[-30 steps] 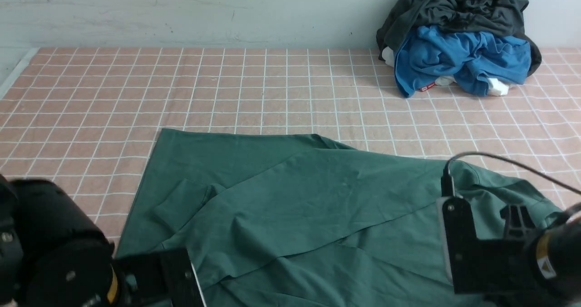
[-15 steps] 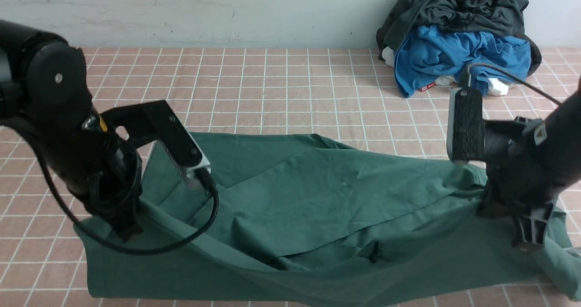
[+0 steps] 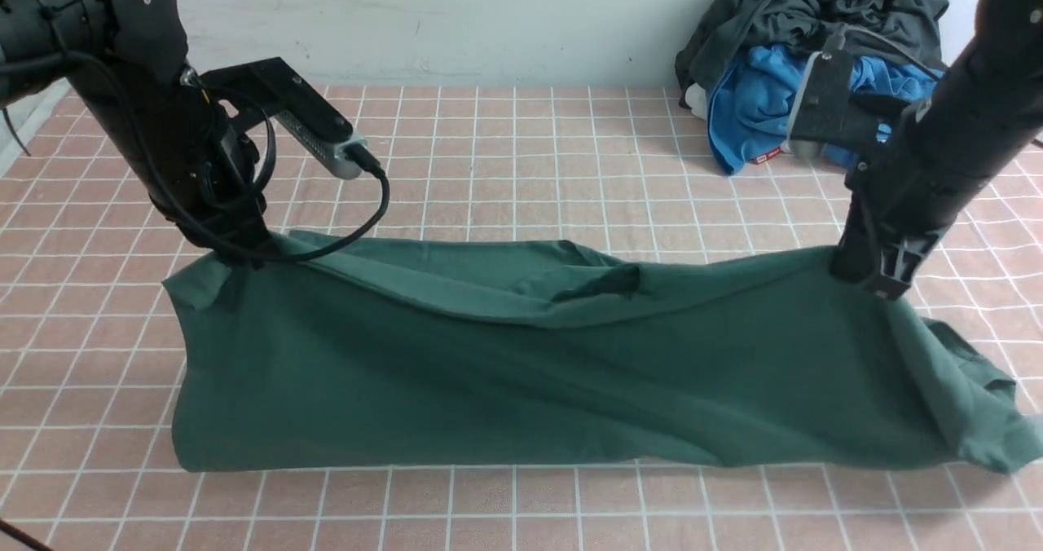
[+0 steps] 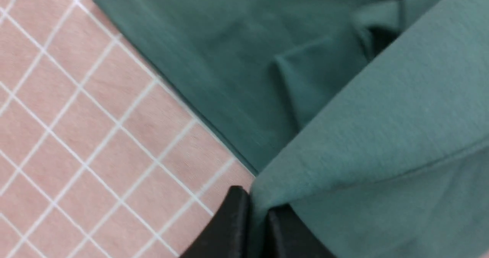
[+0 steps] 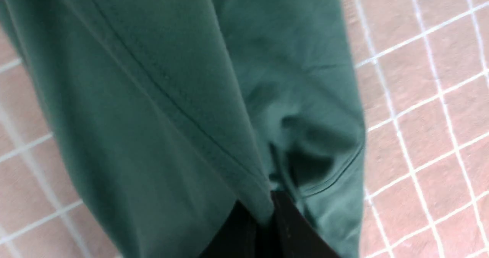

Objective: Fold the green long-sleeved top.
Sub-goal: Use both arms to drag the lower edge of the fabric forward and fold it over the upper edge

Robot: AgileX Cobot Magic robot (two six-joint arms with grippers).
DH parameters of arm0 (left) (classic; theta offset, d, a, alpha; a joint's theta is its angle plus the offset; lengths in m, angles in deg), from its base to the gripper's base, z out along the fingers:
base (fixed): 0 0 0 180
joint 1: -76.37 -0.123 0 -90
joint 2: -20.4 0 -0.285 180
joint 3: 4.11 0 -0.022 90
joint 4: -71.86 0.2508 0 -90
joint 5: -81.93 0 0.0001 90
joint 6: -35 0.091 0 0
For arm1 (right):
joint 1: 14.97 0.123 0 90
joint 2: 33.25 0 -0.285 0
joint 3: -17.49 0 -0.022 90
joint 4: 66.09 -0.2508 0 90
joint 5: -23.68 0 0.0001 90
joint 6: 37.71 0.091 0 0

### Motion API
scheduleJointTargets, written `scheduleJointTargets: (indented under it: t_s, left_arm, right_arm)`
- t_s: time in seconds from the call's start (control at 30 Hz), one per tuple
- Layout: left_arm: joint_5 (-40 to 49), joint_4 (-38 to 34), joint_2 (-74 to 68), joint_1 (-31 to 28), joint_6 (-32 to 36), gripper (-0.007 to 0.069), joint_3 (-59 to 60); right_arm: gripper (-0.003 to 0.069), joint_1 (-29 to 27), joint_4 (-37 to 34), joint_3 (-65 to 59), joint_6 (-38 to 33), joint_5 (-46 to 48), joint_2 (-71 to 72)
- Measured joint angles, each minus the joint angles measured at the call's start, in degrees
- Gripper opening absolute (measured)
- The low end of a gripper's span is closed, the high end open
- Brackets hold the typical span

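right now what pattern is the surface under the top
Pinkish-tan surface with a white square grid; front view shows best.

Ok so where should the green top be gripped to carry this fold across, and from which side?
Grip the green top at the two ends of its raised long edge, from above, one claw per end. It sags in the middle, so end grips should keep that edge taut. The left claw and right claw pinch it there now.
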Motion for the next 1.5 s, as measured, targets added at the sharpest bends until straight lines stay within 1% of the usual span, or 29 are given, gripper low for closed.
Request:
scheduleJointTargets:
  t_s: [0.13, 0.33, 0.53, 0.7, 0.77, 0.87, 0.9, 0.93, 1.03, 1.07, 1.13, 1.2, 1.23, 1.27, 1.3, 1.37, 1.47, 1.5]
  left_arm:
    - [0.0, -0.3, -6.7, -1.2, 0.2, 0.0020, -6.6]
    - [-0.7, -0.7, -15.2, -1.4, 0.2, 0.0020, -15.1]
    - [-4.6, -0.8, -19.9, -1.5, 0.1, 0.0021, -17.3]
    - [-8.4, -0.3, -22.3, -1.8, -0.4, 0.0048, -17.4]
    - [-9.7, -0.3, -23.0, -1.8, -0.5, 0.0085, -17.5]
    - [-11.1, -0.3, -23.6, -1.9, -1.0, 0.0160, -17.7]
    - [-11.7, 0.0, -23.8, -1.9, -2.4, 0.0216, -17.7]
    - [-11.7, 0.0, -23.8, -1.9, -2.4, 0.0223, -17.7]
    - [-13.1, 1.8, -23.9, -2.2, -9.3, 0.0335, -17.8]
    - [-13.1, 2.8, -24.0, -2.5, -12.1, 0.0365, -18.2]
    - [-12.2, 5.0, -24.2, -2.8, -17.5, 0.0409, -19.3]
    - [-9.2, 6.9, -24.3, -3.0, -22.4, 0.0428, -21.0]
    - [-6.5, 7.9, -24.3, -3.1, -25.0, 0.0433, -22.6]
    - [-6.0, 8.0, -24.3, -3.1, -25.4, 0.0433, -22.9]
    - [-1.8, 8.5, -24.3, -3.1, -27.5, 0.0433, -25.2]
    - [3.5, 8.0, -24.2, -2.7, -28.1, 0.0412, -27.6]
    - [6.4, 5.1, -23.5, -1.5, -27.7, 0.0341, -28.6]
    - [6.9, 3.5, -23.1, -0.7, -26.8, 0.0296, -28.6]
  right_arm:
    - [0.0005, -1.3, -1.2, 6.2, 0.0, 0.0, -6.4]
    - [0.0005, -1.7, -1.3, 13.3, 0.0, -0.3, -14.5]
    - [0.0005, -2.0, -1.3, 16.7, 1.4, -2.5, -19.4]
    - [0.0034, -2.0, -1.3, 17.0, 4.8, -7.6, -21.6]
    - [0.0079, -2.0, -0.9, 17.1, 6.7, -10.3, -22.3]
    - [0.0153, -2.0, 0.1, 17.1, 10.2, -12.6, -23.1]
    - [0.0195, -2.0, 1.2, 17.1, 12.8, -13.9, -23.6]
    - [0.0206, -2.0, 1.3, 17.1, 13.2, -14.2, -23.7]
    - [0.0300, -2.0, 4.7, 17.1, 22.9, -17.0, -24.4]
    - [0.0316, -2.0, 5.9, 17.2, 26.3, -17.6, -24.4]
    - [0.0344, -2.0, 8.1, 17.8, 32.3, -17.8, -24.4]
    - [0.0356, -2.0, 9.8, 19.0, 37.6, -17.3, -24.4]
    - [0.0360, -2.0, 10.6, 20.5, 40.3, -16.1, -24.4]
    - [0.0361, -2.0, 10.6, 20.5, 40.7, -16.1, -24.4]
    - [0.0363, -2.0, 10.6, 22.4, 42.5, -13.9, -24.2]
    - [0.0364, -1.7, 10.1, 24.9, 43.0, -10.2, -23.6]
    - [0.0365, -0.8, 8.4, 27.0, 41.9, -4.3, -22.0]
    - [0.0365, -0.4, 7.1, 27.3, 41.2, -2.1, -21.0]
